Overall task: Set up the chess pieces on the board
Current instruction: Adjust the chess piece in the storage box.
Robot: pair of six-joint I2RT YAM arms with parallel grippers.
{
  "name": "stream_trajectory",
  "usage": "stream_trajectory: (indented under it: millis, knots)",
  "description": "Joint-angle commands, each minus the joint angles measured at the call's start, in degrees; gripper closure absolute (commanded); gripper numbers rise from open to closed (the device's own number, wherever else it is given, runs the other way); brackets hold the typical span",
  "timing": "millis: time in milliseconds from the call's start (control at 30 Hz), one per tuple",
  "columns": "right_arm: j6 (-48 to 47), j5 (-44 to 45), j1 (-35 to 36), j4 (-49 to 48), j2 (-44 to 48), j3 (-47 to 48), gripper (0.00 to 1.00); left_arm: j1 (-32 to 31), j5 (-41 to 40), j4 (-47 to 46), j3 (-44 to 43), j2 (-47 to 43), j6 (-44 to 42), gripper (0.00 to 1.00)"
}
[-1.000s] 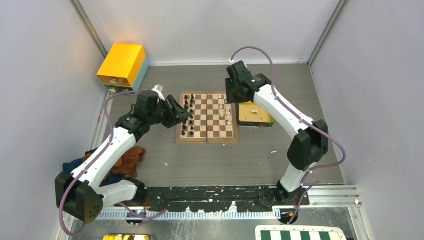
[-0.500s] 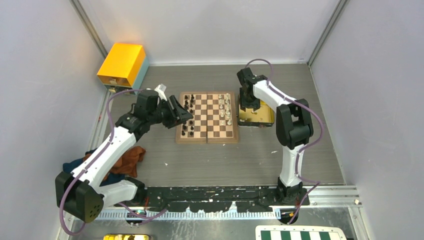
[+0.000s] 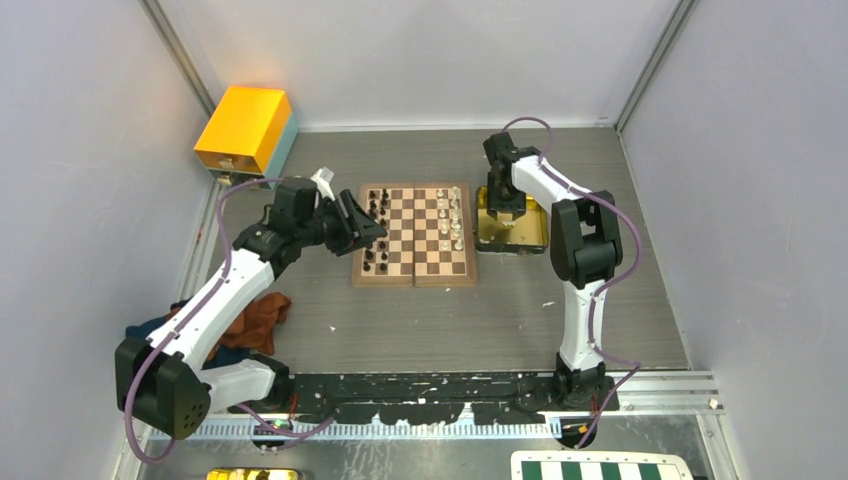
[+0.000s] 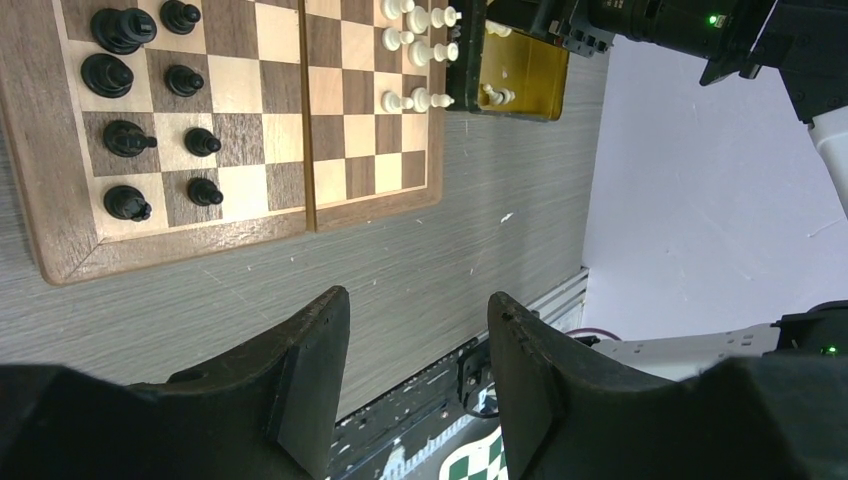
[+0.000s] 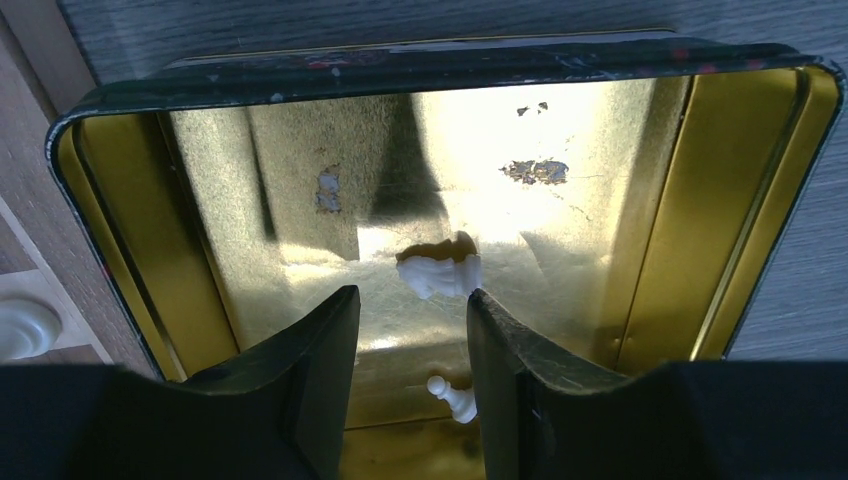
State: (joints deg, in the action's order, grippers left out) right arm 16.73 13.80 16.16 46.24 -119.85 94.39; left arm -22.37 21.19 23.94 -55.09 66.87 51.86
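right claw (image 5: 408, 297) wide, empty, over gold tray (image 5: 760, 200) | cream-white piece (image 5: 440, 275) lies toppled on tray floor at frame centre, just beyond the fingertips (image 5: 495, 340) (nearer the frame-right one), long axis finger-to-finger | left claw (image 4: 418, 298) wide, beside board (image 3: 413, 235), farther

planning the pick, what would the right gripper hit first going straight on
Likely the white piece lying in the gold tray, just ahead of the open right gripper; depth is unclear, perhaps the tray floor instead.
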Motion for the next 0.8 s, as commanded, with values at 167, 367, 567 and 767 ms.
stream_trajectory:
  millis: [167, 367, 567, 767]
  knots:
    - [4.1, -4.6, -1.3, -2.4, -0.2, 0.2, 0.50, 0.7, 2.2, -3.3, -0.9, 0.9, -0.9, 0.46]
    - [5.4, -5.4, -1.8, -2.5, -0.1, -0.6, 0.49, 0.8, 2.4, -3.3, -1.1, 1.2, -1.1, 0.46]
    - [6.5, -5.9, -2.0, -2.8, 0.9, -2.1, 0.48, 0.9, 2.6, -3.3, -1.3, 1.3, -1.1, 0.46]
    - [6.9, -5.7, -2.0, -2.6, 1.6, -2.8, 0.48, 1.0, 2.8, -3.4, -1.3, 1.4, -1.0, 0.46]
